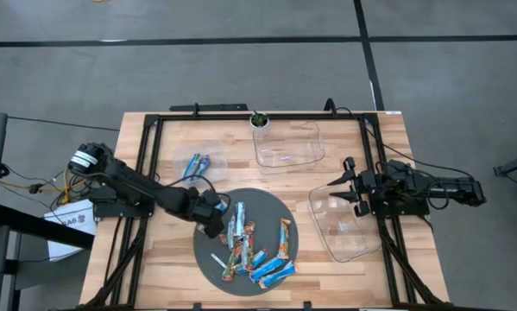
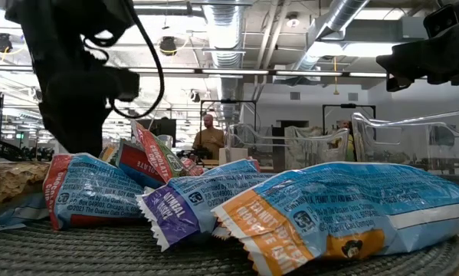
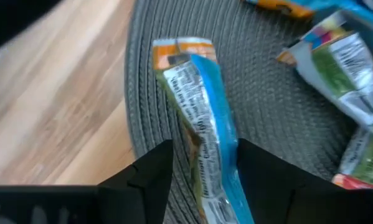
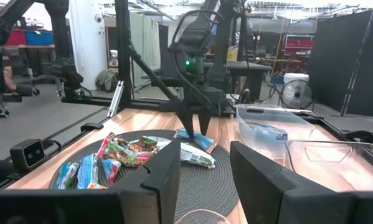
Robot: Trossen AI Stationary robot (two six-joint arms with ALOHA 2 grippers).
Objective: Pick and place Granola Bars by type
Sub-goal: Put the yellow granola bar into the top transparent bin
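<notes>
Bars (image 1: 256, 252) lie heaped on a round dark woven mat (image 1: 208, 259) at the near middle of the table (image 1: 396, 147); we count about a dozen, wrappers blue-and-white, bright blue, or red, orange and green, most of them crowded toward the mat's near half. We see the left gripper (image 1: 217, 223) down at the mat's left edge, its two fingers (image 3: 147, 174) standing on either side of a blue-and-orange bar (image 3: 200, 118); the wrist view shows the bar running between them but not yet pressed by both, so we record the fingers still part open around it, the bar's far end lying on the mat. To the right of the mat sits a clear bin (image 1: 344, 226), and the right gripper (image 1: 344, 192) hangs above its far rim with its fingers part-way apart and nothing between them. Farther back, left of centre, a clear container (image 1: 202, 164) holds blue-wrapped bars. A further clear bin (image 1: 288, 145) sits at the far middle.
</notes>
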